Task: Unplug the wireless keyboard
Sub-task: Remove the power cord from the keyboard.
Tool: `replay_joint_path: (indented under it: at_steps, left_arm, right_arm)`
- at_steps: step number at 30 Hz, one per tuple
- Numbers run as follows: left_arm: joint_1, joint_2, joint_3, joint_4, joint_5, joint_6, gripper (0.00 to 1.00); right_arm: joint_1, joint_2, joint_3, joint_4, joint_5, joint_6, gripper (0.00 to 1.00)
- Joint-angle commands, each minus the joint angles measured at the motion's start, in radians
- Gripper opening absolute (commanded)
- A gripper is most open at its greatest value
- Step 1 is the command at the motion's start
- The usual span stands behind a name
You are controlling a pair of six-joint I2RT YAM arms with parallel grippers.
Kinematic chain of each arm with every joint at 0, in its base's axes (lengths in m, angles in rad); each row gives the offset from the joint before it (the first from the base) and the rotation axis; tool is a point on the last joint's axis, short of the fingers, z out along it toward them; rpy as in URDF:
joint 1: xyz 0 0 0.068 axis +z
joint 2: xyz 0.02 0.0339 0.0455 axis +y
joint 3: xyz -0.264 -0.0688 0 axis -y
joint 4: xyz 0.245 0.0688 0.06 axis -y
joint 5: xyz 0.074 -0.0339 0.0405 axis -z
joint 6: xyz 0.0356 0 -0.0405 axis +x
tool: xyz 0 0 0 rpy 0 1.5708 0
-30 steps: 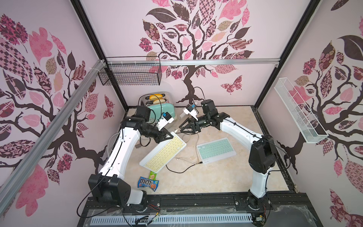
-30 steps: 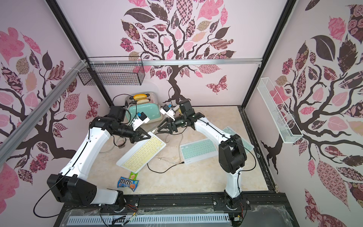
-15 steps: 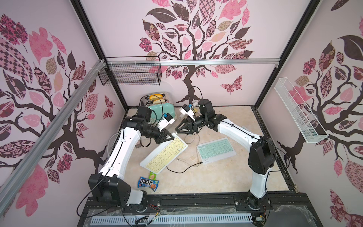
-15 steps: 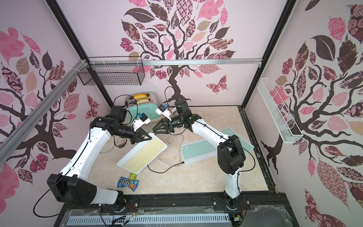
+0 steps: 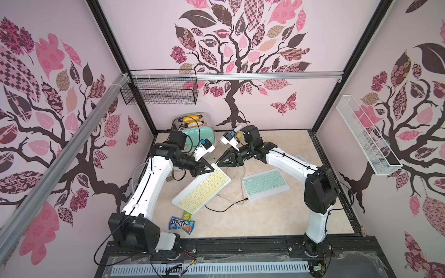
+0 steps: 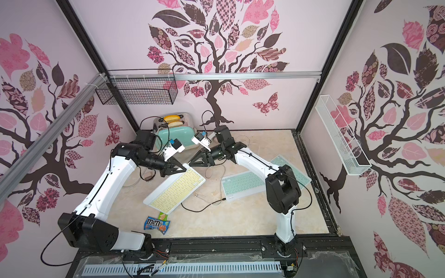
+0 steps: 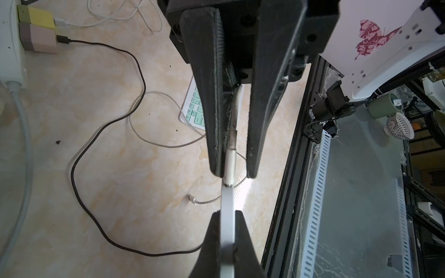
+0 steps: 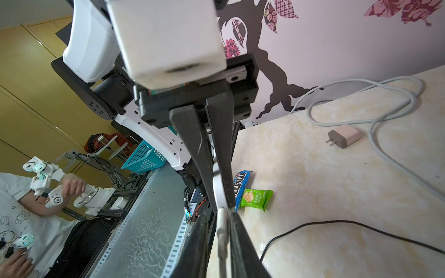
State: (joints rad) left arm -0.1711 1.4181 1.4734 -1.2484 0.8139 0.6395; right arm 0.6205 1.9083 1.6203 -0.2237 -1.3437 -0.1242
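Closing in, the right arm [image 5: 289,161] has brought its right gripper [image 5: 218,163] up to the far corner of the yellow keyboard [image 5: 202,190], which hangs slanted above the surface [image 5: 265,223] and is held at that corner by the left gripper [image 5: 211,169], its fingers [image 7: 212,243] clamped on the thin white edge. The right fingers [image 7: 209,108], closer together than a second ago, straddle the white plug [image 7: 230,166] with a gap on one side, so nothing looks pulled free yet: squeezing and drawing it out remain.
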Motion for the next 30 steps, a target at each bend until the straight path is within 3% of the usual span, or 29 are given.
replay_joint_path:
  at_steps: [1,7,10,16,24,30]
  left_arm:
    - [-0.004,-0.007,0.027,-0.008,0.034,0.007,0.00]
    - [-0.008,0.004,0.023,-0.025,0.029,0.020,0.00]
    - [-0.008,0.004,0.025,-0.026,0.024,0.019,0.00]
    - [-0.008,-0.002,0.015,-0.012,-0.007,0.012,0.00]
    - [-0.008,-0.008,-0.001,0.013,-0.044,-0.018,0.00]
    - [-0.008,0.006,0.005,-0.001,-0.095,-0.028,0.00]
  right_arm:
    - [0.009,-0.003,-0.003,0.008,-0.024,-0.005,0.16]
    - [0.010,-0.007,0.003,0.020,-0.026,0.008,0.12]
    - [0.010,-0.010,0.003,0.019,-0.028,0.006,0.00]
    - [-0.014,-0.034,-0.018,0.029,0.004,-0.005,0.00]
    - [-0.169,-0.100,-0.151,0.410,0.052,0.287,0.00]
    - [-0.308,-0.159,-0.209,0.489,0.146,0.350,0.00]
